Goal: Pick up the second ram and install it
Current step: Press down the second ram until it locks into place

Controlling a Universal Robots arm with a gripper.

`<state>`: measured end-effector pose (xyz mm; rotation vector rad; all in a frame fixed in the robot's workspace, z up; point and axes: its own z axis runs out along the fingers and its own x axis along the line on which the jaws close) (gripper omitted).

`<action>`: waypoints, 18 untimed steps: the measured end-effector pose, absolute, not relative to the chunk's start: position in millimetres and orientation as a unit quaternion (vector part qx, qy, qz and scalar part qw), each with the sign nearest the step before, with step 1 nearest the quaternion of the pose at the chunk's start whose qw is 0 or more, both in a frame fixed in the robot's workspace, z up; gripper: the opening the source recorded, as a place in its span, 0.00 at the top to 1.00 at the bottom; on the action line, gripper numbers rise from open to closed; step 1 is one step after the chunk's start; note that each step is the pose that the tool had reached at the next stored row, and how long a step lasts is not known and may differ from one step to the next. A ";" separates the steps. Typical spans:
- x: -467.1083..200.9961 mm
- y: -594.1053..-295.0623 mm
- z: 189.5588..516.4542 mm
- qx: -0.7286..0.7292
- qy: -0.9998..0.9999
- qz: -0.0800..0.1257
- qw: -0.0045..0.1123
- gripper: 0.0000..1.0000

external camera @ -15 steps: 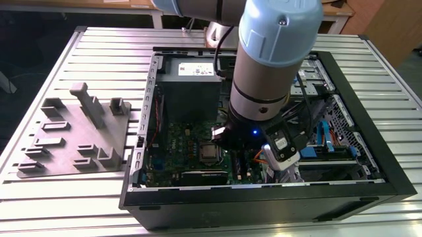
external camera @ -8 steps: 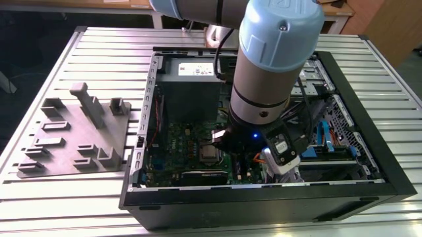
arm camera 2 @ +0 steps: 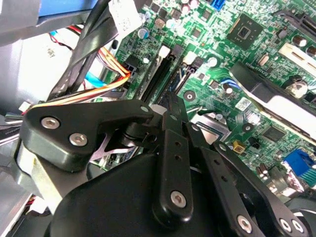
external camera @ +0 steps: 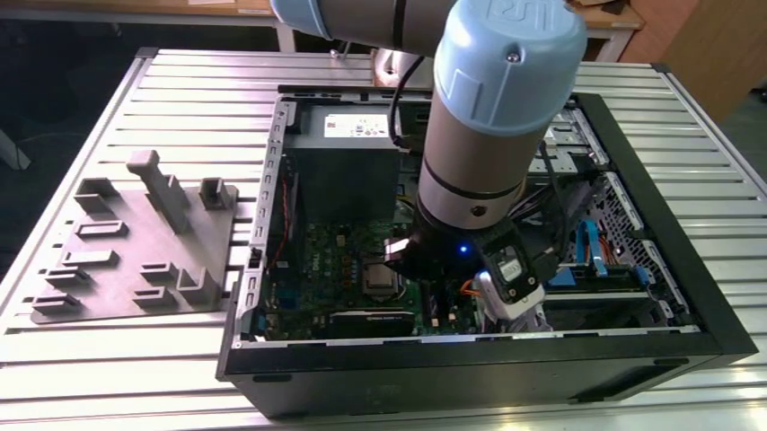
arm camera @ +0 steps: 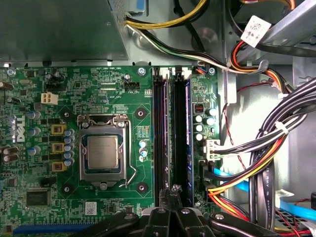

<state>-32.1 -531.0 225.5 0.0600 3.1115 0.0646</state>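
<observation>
The second ram (arm camera: 188, 143) is a slim dark stick with a blue-green edge. It stands edge-on in the outermost long black slot of the green motherboard (arm camera: 59, 197), on the side nearest the cable bundle. My gripper (arm camera: 173, 189) hovers low over one end of the slot bank (arm camera: 163, 143), and its black fingers are shut together with nothing visible between them. In the second wrist view the shut gripper (arm camera 2: 170, 101) points at the black slots (arm camera 2: 157, 74). In the exterior view the arm (external camera: 480, 135) reaches down into the open computer case (external camera: 480, 382).
The CPU socket (arm camera: 102, 152) lies beside the slots. Bundled coloured cables (arm camera: 256, 163) crowd the other side, and a metal power supply box (arm camera: 59, 29) sits beyond the board. A grey parts fixture (external camera: 138, 242) rests on the slatted table at the exterior view's left.
</observation>
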 end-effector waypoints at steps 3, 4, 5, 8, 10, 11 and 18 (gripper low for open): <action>-32.1 -531.1 223.9 0.019 0.999 0.021 0.014 0.93; -32.1 -531.1 223.9 0.019 0.999 0.021 0.014 0.93; -32.1 -531.1 223.9 0.019 0.999 0.021 0.014 0.93; -32.0 -531.0 223.1 0.019 0.999 0.021 0.014 0.93; -32.0 -531.0 221.7 0.019 0.999 0.021 0.014 0.93; -32.1 -531.1 221.4 0.019 1.000 0.021 0.014 0.93; -32.1 -531.1 220.0 0.019 0.999 0.021 0.014 0.93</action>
